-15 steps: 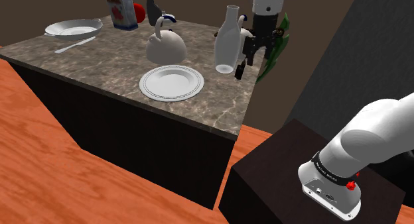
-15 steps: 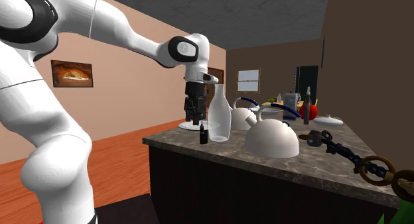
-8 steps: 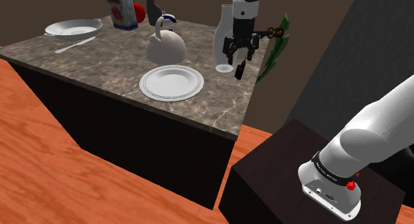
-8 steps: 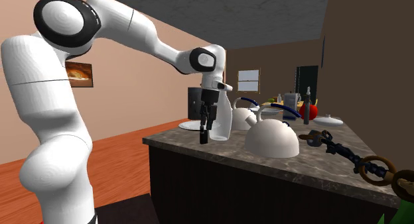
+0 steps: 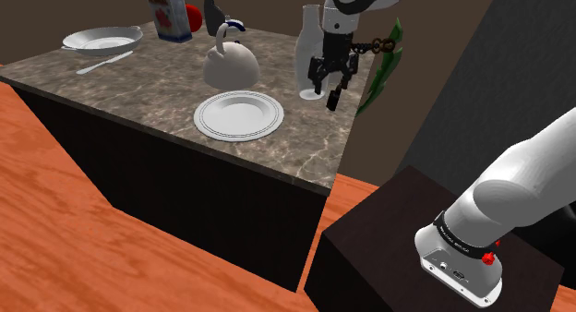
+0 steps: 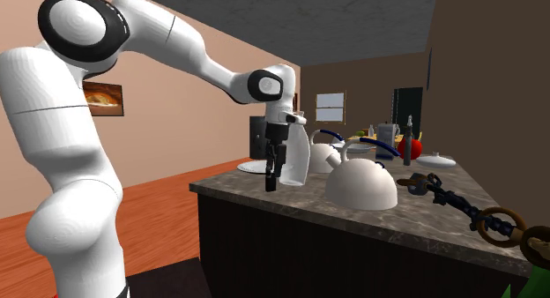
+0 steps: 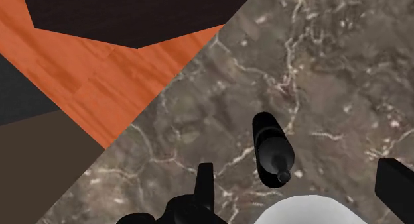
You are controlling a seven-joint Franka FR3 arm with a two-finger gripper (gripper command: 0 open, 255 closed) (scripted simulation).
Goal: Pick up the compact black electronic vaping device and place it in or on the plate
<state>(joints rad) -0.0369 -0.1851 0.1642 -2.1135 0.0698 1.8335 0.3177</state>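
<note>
A: What do we see on the counter (image 5: 138,89)?
B: The plate (image 5: 238,114) near the front edge, the bottle (image 6: 296,160) beyond it, a box (image 5: 169,12) at the back; we cannot read its print.
A: And the gripper (image 5: 330,78)?
B: Its fingers stand apart above the vape (image 7: 271,150), which we see upright just beside the bottle, untouched.

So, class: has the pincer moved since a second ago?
Yes. In the shoulder view the pincer shifted left, from beside the white bottle to in front of it.
</note>
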